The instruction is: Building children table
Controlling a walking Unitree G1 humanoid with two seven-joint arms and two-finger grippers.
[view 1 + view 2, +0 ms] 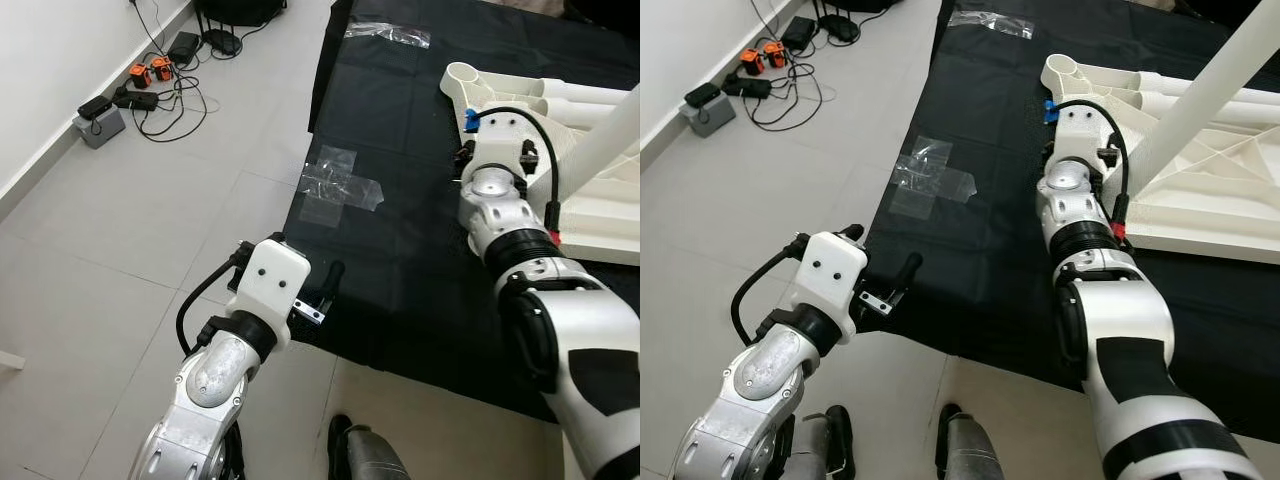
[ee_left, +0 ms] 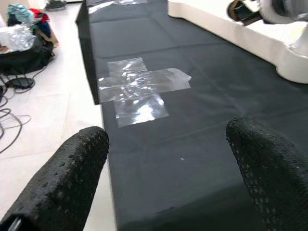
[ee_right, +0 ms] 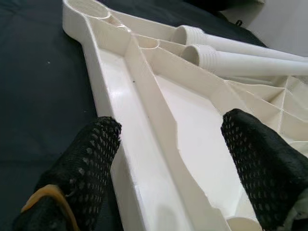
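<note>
White tabletop (image 1: 600,215) on black sheet (image 1: 400,250), tiled floor (image 1: 120,230).

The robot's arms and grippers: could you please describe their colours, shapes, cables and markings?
The left arm is silver-grey and the right arm white and silver-grey, both with black joint bands. Each wrist carries a white boxy housing with small black dots, and a looping black cable. The left gripper and right gripper each have two long black fingers with a dimpled, rubbery surface. The right wrist also shows a blue clip and a small red connector.

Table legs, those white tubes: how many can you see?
3. Two table legs lie side by side on the upturned tabletop; a third stands upright in it. Others may be out of frame.
</note>
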